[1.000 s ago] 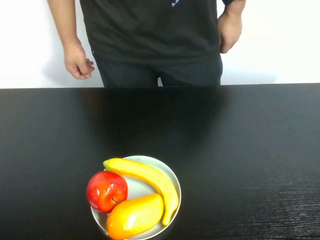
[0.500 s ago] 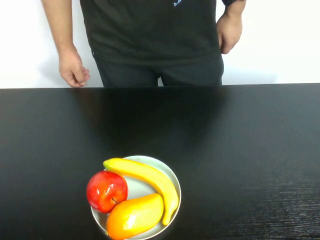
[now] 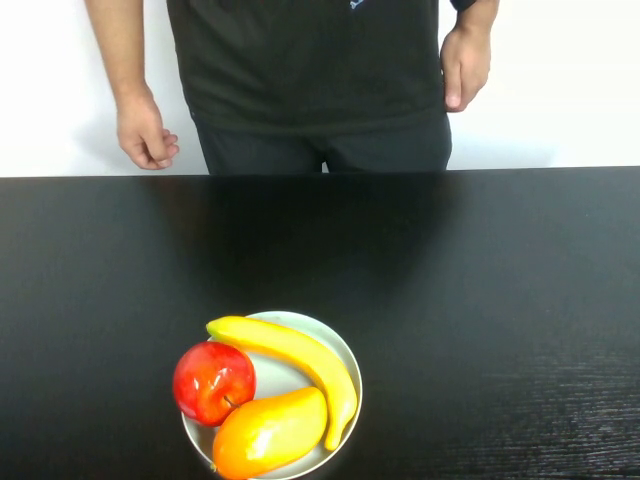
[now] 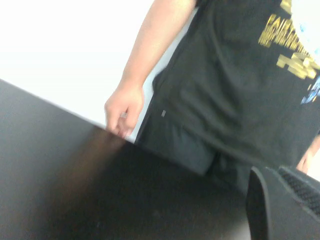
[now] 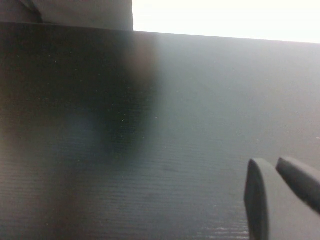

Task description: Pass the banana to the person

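The banana (image 3: 300,358), long, curved and yellow, lies in a pale plate (image 3: 340,340) near the table's front, left of centre. The person (image 3: 310,80) in a black T-shirt stands behind the far table edge with both hands hanging down; the person also shows in the left wrist view (image 4: 225,90). Neither gripper shows in the high view. My left gripper (image 4: 274,176) shows in its wrist view, shut and empty, above the dark table and facing the person. My right gripper (image 5: 271,164) shows in its wrist view, shut and empty, over bare table.
A red apple (image 3: 213,381) and an orange-yellow mango-like fruit (image 3: 268,432) share the plate with the banana. The black table (image 3: 480,280) runs the full width, with a white wall behind the person.
The person's hands shifted slightly: the hand on the view's right stayed by the hip and the one on the left drew in a little. The fruit has not moved.
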You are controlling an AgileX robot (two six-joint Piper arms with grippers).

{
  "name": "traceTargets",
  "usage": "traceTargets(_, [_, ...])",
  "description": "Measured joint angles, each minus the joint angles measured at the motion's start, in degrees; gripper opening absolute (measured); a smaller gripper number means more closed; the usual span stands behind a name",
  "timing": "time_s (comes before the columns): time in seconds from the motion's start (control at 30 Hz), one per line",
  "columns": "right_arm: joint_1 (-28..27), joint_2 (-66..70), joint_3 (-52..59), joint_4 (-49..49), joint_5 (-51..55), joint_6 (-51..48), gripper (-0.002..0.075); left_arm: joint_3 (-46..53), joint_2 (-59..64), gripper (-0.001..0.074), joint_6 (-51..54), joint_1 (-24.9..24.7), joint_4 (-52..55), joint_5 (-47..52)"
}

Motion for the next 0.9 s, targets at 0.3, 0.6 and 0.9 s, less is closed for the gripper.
traceTargets(0.3, [0.0, 0.0, 0.0, 0.0, 0.0, 0.0, -0.0008, 0.0, 5.35, -0.0004, 0.74, 0.0, 0.0, 1.33])
traceTargets(0.6, [0.0, 0.0, 0.0, 0.0, 0.0, 0.0, -0.0008, -0.61, 11.79, -0.0004, 3.91, 0.0, 0.0, 2.56])
traceTargets(0.9, [0.0, 0.0, 0.0, 0.0, 0.0, 0.0, -0.0008, -18.25, 25.66, -0.0004, 13.35, 0.0, 0.0, 23.77])
